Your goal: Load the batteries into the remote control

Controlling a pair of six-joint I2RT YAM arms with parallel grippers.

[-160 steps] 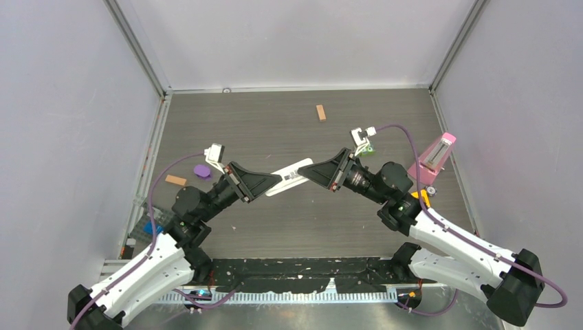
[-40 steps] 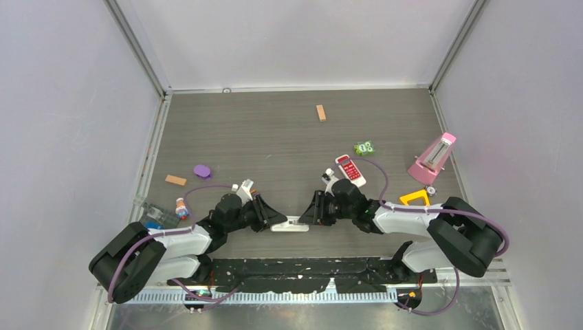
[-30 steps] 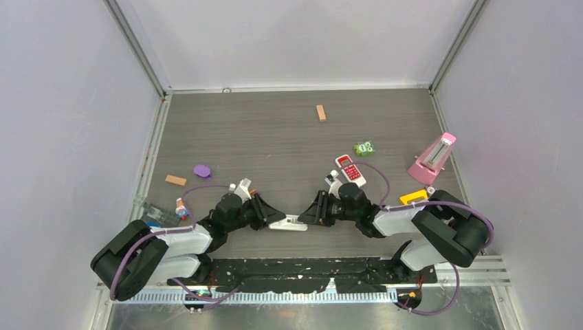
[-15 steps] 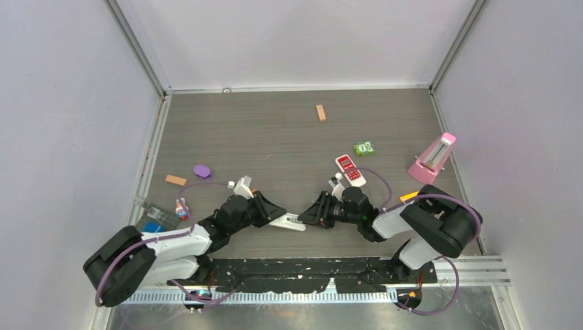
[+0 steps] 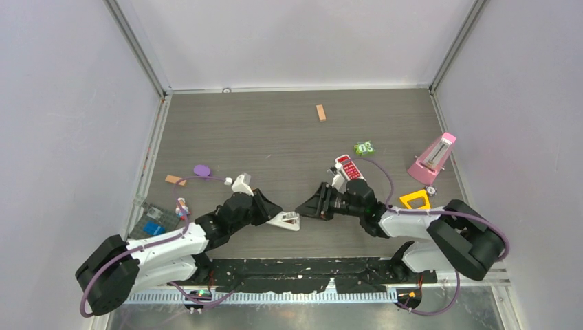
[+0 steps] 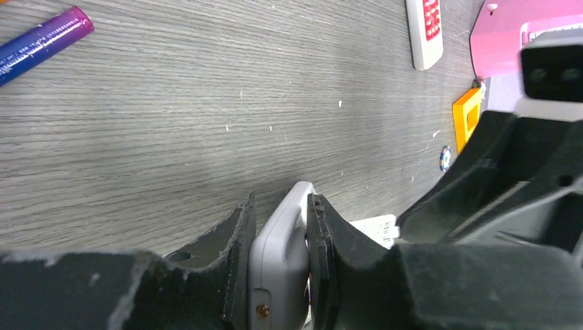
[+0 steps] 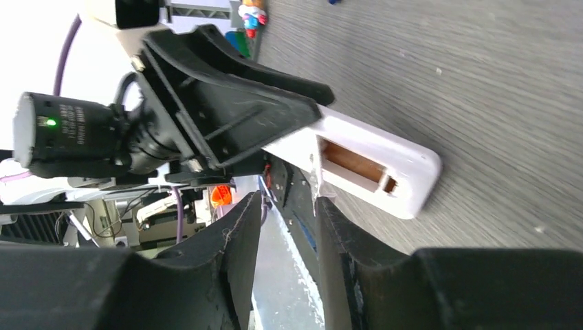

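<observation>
The white remote control is tilted above the table's near middle, and my left gripper is shut on one end of it. In the left wrist view both fingers press its white body. In the right wrist view the remote shows an open battery compartment with a brown inside. My right gripper is open and empty, its tips just short of the remote's free end. A blue-purple battery lies on the table. The orange battery is barely in view, at the top left corner of the left wrist view.
A red-faced remote, a green toy, a pink metronome and a yellow piece sit at the right. A tan block lies at the back. A purple disc, another block and a clear tray are at the left.
Both grippers met at the remote near the front edge. The left arm has since lowered and tilted it, and the right gripper has drawn back from its free end.
</observation>
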